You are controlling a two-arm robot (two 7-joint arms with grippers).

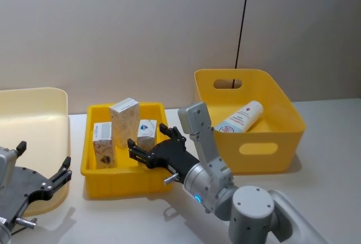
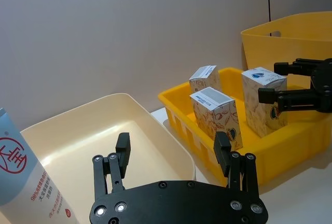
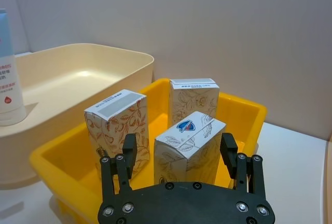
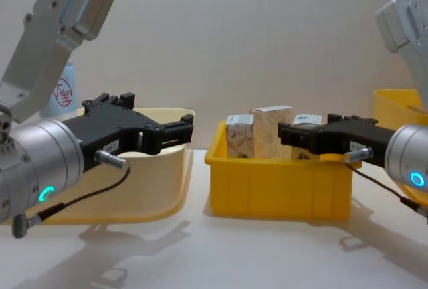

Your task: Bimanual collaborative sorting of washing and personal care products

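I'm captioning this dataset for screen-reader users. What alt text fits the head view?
The right gripper reaches, open, around a blue-logo carton, one of three cartons standing in a low yellow tray. A tube lies in the taller yellow bin to the right; the left gripper hovers open over a cream bin at left.

"Where could a gripper go in?"

"The cream bin (image 1: 34, 100) has lots of room. The left gripper (image 2: 172, 146) hangs over its near rim, fingers apart. 1 standing tube (image 2: 23, 167) is by its left end."

"And the low yellow tray (image 1: 113, 184)?"

"Tight. 3 cartons stand close together. The right gripper (image 3: 179, 146) has a finger on each side of the small carton (image 1: 147, 133). The tall carton (image 1: 124, 121) is just beside."

"The tall yellow bin (image 1: 287, 142)?"

"1 lying tube (image 1: 241, 117), with room beside it."
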